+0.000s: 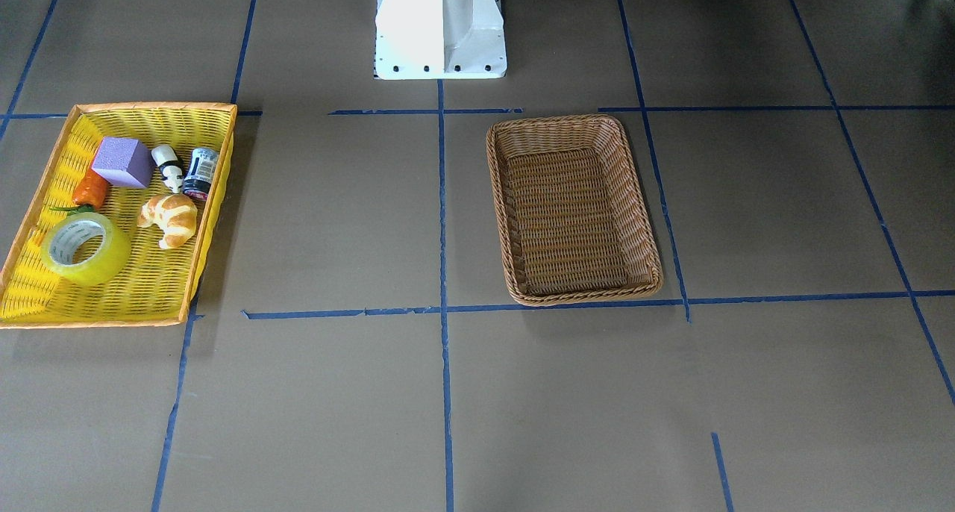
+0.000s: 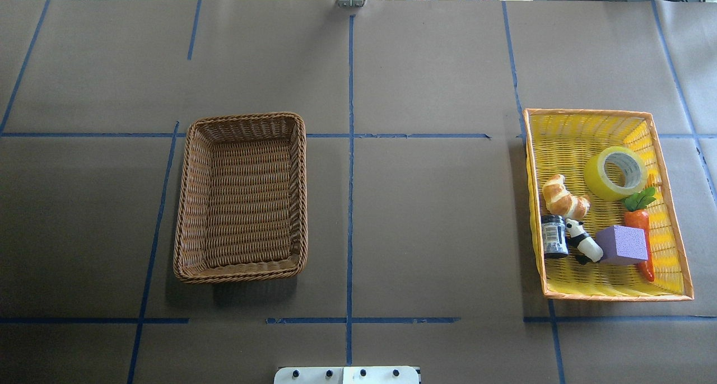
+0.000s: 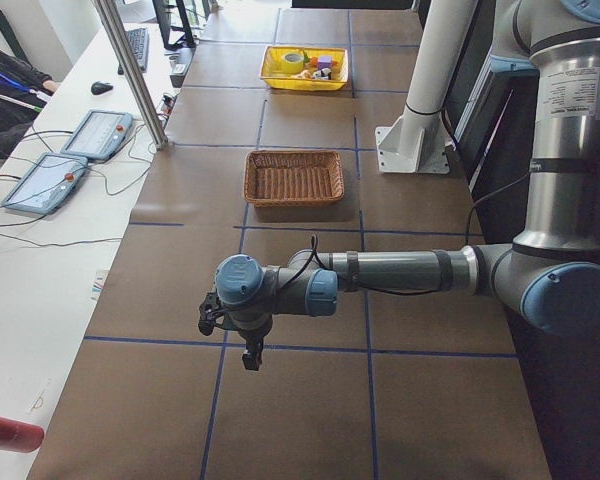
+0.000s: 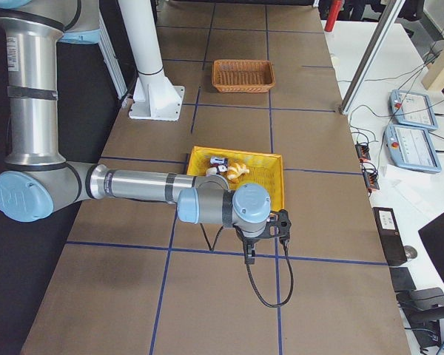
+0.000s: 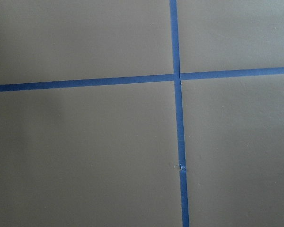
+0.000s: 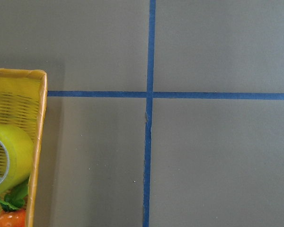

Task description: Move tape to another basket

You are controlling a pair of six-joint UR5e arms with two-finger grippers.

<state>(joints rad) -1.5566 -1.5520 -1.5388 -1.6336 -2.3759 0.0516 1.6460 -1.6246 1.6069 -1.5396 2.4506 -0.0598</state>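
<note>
brown paper covers the table, ruled into squares by blue lines. seen from overhead, the yellow basket sits at 3 o'clock and the brown basket at 9 o'clock, well apart. each arm hangs over bare paper outside that view. the left gripper and right gripper show only from the table ends, so i cannot tell how wide either stands.

the tape lies tilted in the yellow basket, toward 1 o'clock of its middle, with the hole facing up. carrot leaves touch it at 5 o'clock and the croissant is near it at 8 o'clock.

the roll looks light and stiff, with a hard core that should not crush. its glossy outer wrap is probably slick and a little sticky at the edge. the safest hold seems to be one finger down the hole and one outside, pinching the wall at its 11 o'clock side, away from the leaves. squeezing across the full width looks too wide.

count: two arms, two baskets, one tape, one purple block, one croissant, one carrot, one toy panda, one small jar.
</note>
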